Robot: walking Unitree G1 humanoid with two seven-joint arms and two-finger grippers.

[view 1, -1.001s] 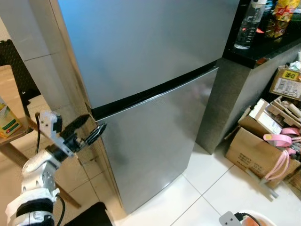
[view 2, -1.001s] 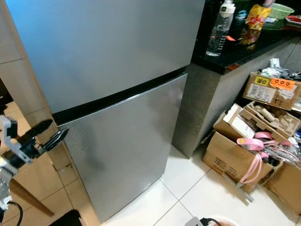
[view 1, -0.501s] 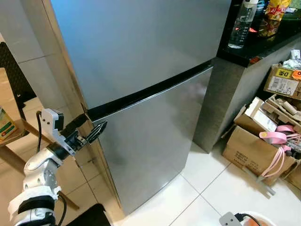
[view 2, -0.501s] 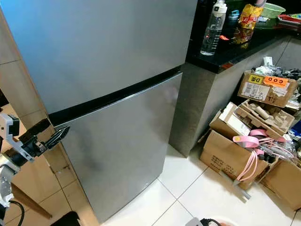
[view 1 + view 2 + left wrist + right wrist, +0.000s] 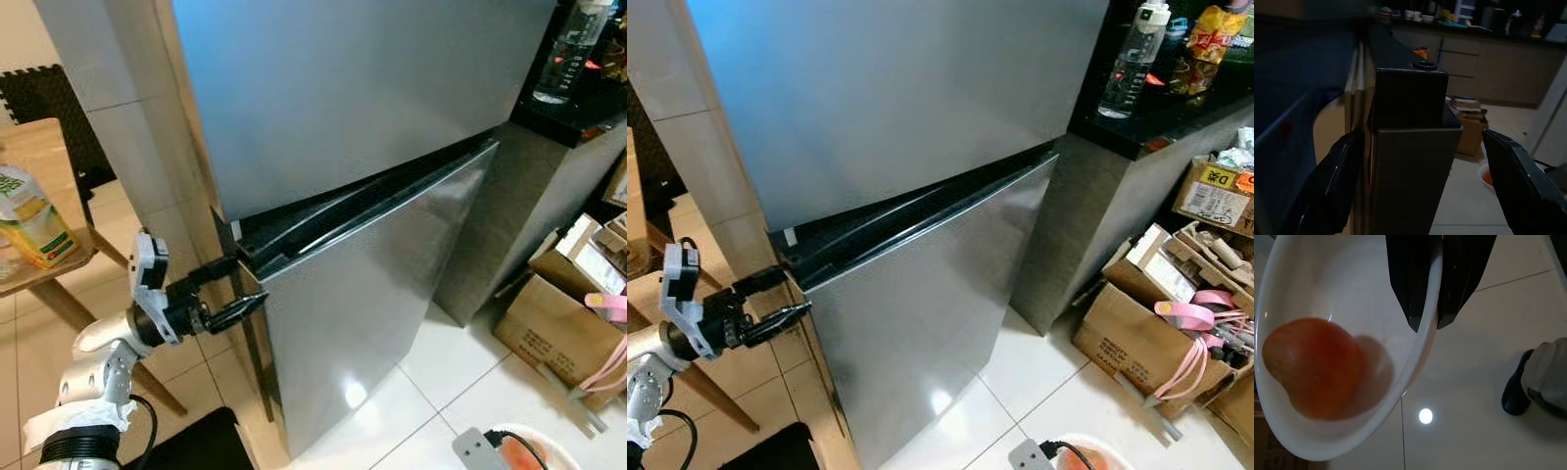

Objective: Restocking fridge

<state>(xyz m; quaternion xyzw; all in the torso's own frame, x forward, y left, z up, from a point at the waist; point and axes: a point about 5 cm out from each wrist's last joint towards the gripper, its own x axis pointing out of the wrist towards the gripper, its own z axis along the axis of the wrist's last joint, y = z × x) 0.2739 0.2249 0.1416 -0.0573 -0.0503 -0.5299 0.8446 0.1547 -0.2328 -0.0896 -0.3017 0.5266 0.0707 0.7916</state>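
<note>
The silver fridge has a shut upper door (image 5: pixel 343 88) and a lower door (image 5: pixel 382 284) standing slightly ajar, with a dark gap along its top. My left gripper (image 5: pixel 247 286) is open at the lower door's left top corner. In the left wrist view its fingers (image 5: pixel 1332 186) straddle that door edge (image 5: pixel 1410 161). My right gripper (image 5: pixel 1427 324) is shut on the rim of a white bowl (image 5: pixel 1400 391) holding an orange fruit (image 5: pixel 1312 367). The bowl (image 5: pixel 534 452) sits low at my right, above the floor.
A wooden table (image 5: pixel 39 157) with a juice carton (image 5: pixel 29 215) stands left of the fridge. Cardboard boxes (image 5: pixel 558 333) crowd the floor at right, under a black counter with a water bottle (image 5: pixel 563 54). White tiles (image 5: pixel 441 392) lie before the fridge.
The lower fridge door has come ajar, showing a dark gap at its top. My left gripper now sits around the door's corner. The camera has shifted too.
</note>
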